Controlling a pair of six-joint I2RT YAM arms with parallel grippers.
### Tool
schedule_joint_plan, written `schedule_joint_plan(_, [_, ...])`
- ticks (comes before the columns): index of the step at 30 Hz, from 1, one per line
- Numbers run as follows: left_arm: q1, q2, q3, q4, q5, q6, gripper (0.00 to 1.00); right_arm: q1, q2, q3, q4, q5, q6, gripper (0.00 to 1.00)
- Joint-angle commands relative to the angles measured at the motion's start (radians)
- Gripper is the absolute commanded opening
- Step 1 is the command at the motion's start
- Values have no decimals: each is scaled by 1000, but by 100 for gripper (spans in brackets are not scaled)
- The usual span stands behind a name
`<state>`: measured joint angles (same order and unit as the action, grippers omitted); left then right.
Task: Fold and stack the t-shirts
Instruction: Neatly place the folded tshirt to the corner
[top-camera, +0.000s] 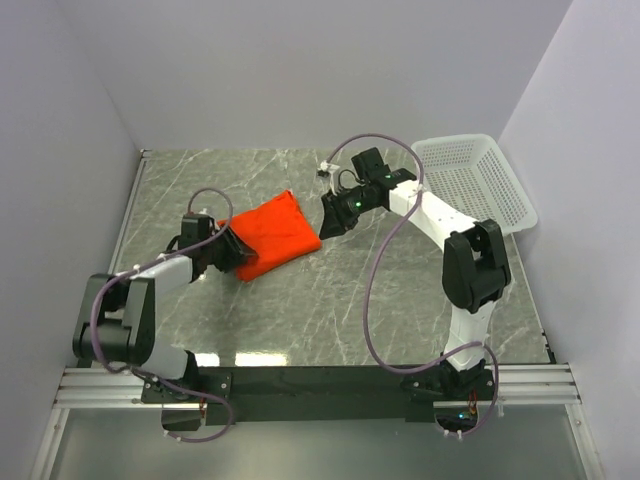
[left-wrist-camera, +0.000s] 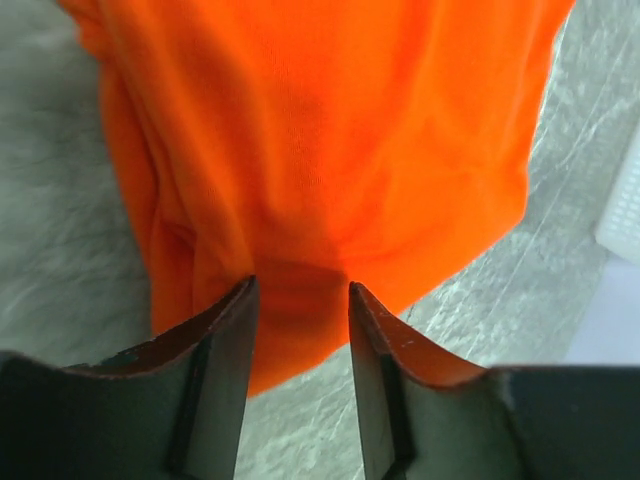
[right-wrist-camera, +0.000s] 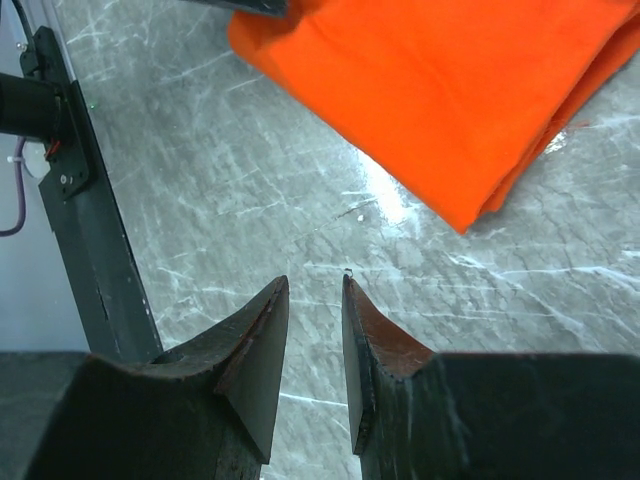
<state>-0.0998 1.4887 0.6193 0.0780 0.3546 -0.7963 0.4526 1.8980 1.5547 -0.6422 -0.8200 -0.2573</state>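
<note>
**Item: t-shirt** (top-camera: 278, 235). One piece, bright orange-red, plain, of thin soft cloth. It is folded into a compact four-sided packet and lies flat on the grey marbled bench (top-camera: 330, 310), turned at a slant. The top face is smooth. In the right wrist view the stacked layers show along one edge and meet at a blunt corner. In the left wrist view there are soft creases and a darker shadowed fold near the edge.

**Place.** It lies to the left of the white mesh basket (top-camera: 470, 150) and well apart from it, a little nearer the arm bases than the basket is.

**Left fingers** (left-wrist-camera: 235, 330). These sit at the corner of the shirt farthest from the basket. They are part-way open, and the cloth edge shows in the gap between the tips. Whether they press the cloth cannot be told.

**Right fingers** (right-wrist-camera: 262, 330). These are on the basket side of the shirt, just beside its edge, over bare bench. A narrow gap separates the tips, with nothing in it, and they do not touch the cloth.

**Basket.** It stands upright at the far right corner of the bench.
</note>
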Motion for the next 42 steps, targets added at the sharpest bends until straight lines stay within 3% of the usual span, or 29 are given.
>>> schedule_joint_plan(1, [-1,-125,95,-108,-127,32,48,-14,-82,1,21,7,-16,35])
schedule_joint_plan(4, [-1,-247,119,-174,-229,29,53,-32,-112,-7,27,2,-17,35])
schedule_joint_plan(8, [0,-440,28,-199,-252,-62,78,-64,-155,-47,61,-7,-7,36])
schedule_joint_plan(13, [3,-452,-101,-146,-174,-136,78,-81,-172,-85,98,-34,16,37])
schedule_joint_plan(23, [12,-245,-142,-43,-163,-153,73,-83,-177,-116,128,-67,39,39])
schedule_joint_plan(28, [12,-96,-69,-75,-178,-147,65,-83,-175,-116,131,-65,43,39])
schedule_joint_plan(34, [21,18,-23,-72,-166,-118,35,-94,-175,-116,130,-67,43,39])
schedule_joint_plan(36, [34,24,-7,-75,-164,-101,31,-97,-177,-116,130,-70,44,39])
schedule_joint_plan(37, [44,25,6,-76,-161,-90,21,-98,-175,-116,131,-70,44,39])
schedule_joint_plan(42, [172,47,136,-182,-151,87,18,-100,-171,-116,131,-77,44,39])
